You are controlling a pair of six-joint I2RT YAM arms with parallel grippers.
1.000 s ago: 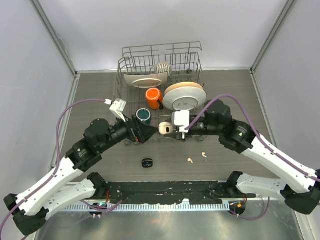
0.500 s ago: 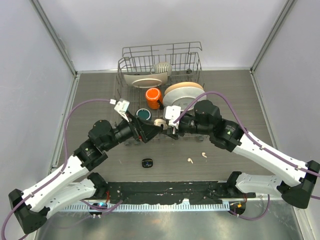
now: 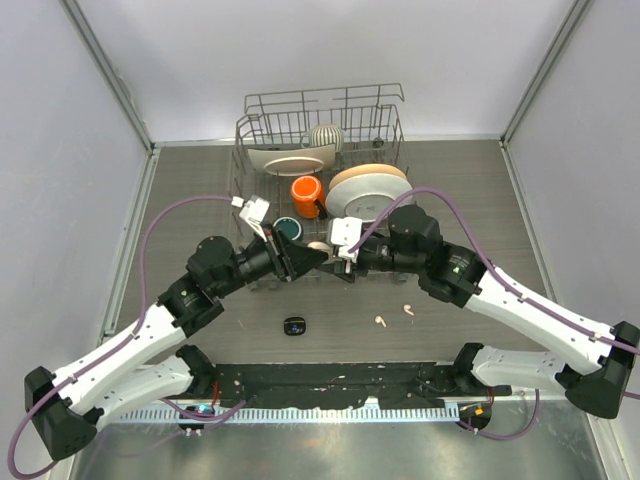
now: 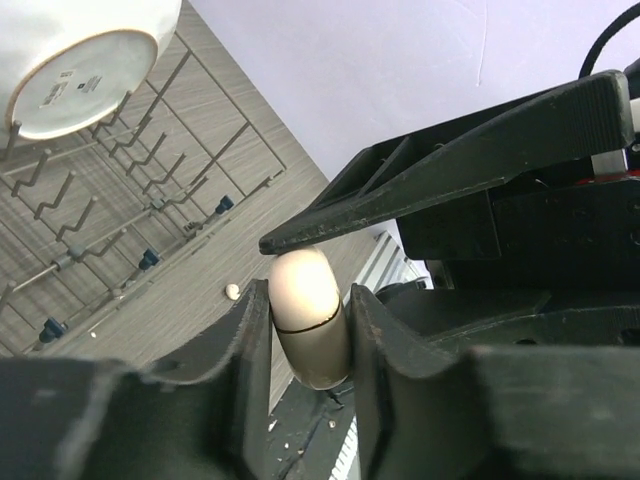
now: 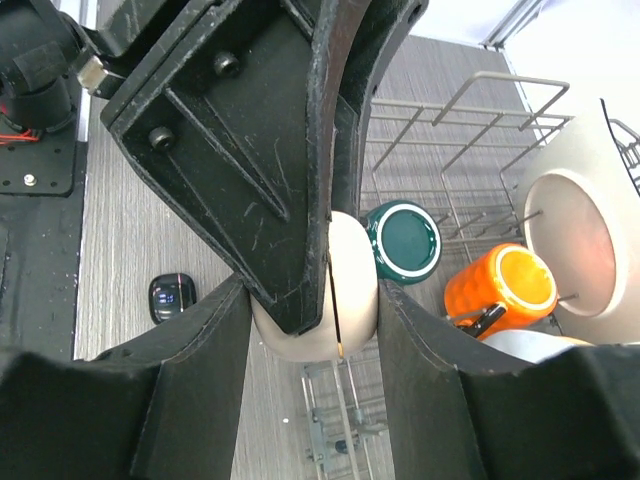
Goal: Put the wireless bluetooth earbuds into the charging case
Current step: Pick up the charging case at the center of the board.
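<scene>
Two grippers clamp the cream case (image 4: 310,345) at once, in the air above the table (image 3: 200,180): your left gripper (image 4: 310,300) pinches its sides and the right gripper (image 5: 315,320) grips it too. One cream earbud (image 3: 380,321) and its twin (image 3: 408,309) lie loose on the table, well apart from the case (a black case (image 3: 293,325) sits near them). Hold one half firm, ease the lid open along its seam, and pull gently so nothing slips
</scene>
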